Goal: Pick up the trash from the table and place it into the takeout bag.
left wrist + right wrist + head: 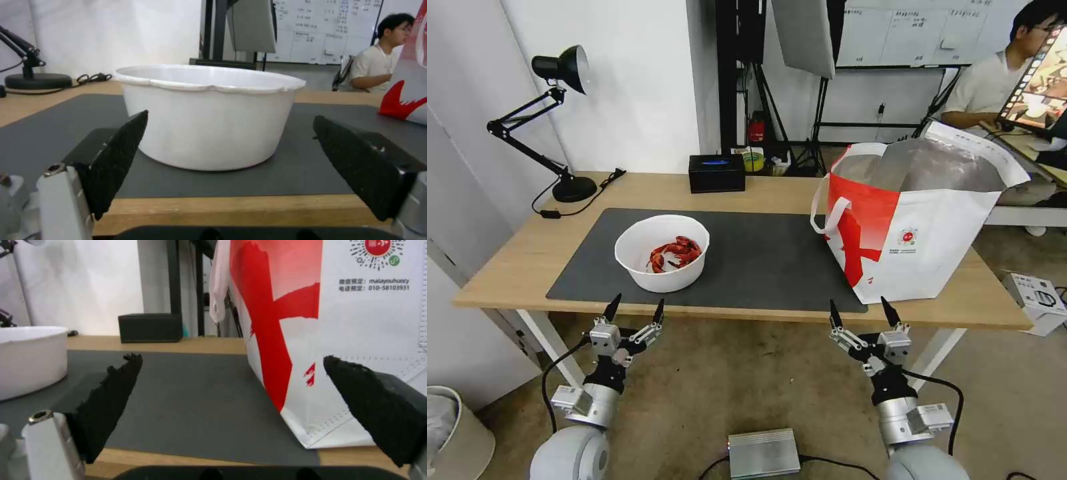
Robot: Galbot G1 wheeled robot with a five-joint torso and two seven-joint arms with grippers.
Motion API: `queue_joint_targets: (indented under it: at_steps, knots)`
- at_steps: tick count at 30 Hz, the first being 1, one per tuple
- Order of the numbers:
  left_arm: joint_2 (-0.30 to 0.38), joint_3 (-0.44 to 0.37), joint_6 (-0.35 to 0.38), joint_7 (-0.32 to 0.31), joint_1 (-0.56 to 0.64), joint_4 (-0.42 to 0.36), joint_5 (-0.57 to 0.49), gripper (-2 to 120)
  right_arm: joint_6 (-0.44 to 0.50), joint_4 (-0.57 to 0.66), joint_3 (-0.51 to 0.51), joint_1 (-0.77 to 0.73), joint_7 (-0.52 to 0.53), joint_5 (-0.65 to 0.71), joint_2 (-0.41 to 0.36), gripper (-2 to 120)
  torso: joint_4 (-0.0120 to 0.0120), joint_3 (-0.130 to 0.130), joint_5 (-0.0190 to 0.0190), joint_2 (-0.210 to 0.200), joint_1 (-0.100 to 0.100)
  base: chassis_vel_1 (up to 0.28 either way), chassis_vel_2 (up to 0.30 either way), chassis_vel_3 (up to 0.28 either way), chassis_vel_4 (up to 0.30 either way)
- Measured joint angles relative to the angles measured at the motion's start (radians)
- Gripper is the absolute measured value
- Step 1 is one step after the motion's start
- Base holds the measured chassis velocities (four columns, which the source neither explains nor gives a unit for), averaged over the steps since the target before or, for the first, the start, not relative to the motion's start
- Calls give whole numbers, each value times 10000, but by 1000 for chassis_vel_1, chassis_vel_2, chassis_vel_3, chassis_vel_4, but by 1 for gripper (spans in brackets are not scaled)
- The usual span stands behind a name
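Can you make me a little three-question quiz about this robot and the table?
1. True or false: the bowl holds red shells.
2. Which gripper is nearer the bag: A left, B right?
3. Fill in: both grippers hang in front of the table with their jaws ____.

Key: 1 true. 2 B. 3 open.
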Motion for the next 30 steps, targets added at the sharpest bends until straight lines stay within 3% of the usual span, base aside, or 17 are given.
queue_joint_targets:
  at_steps: [15,27,30]
  knots:
    - [52,-7,93,-8,-37,-64,-14,100,20,-133,-14,49,10,-57,7,100,0,0,0,-1,0,0,0,0,0]
    - [702,-346,774,-44,-394,-622,-557,100,32,-137,-9,56,11,-57,8,100,1,0,0,0,0,0,0,0,0]
    - [1060,-363,1139,-464,-713,-819,-961,100,35,-137,-9,57,11,-56,8,100,0,0,0,0,0,0,0,0,0]
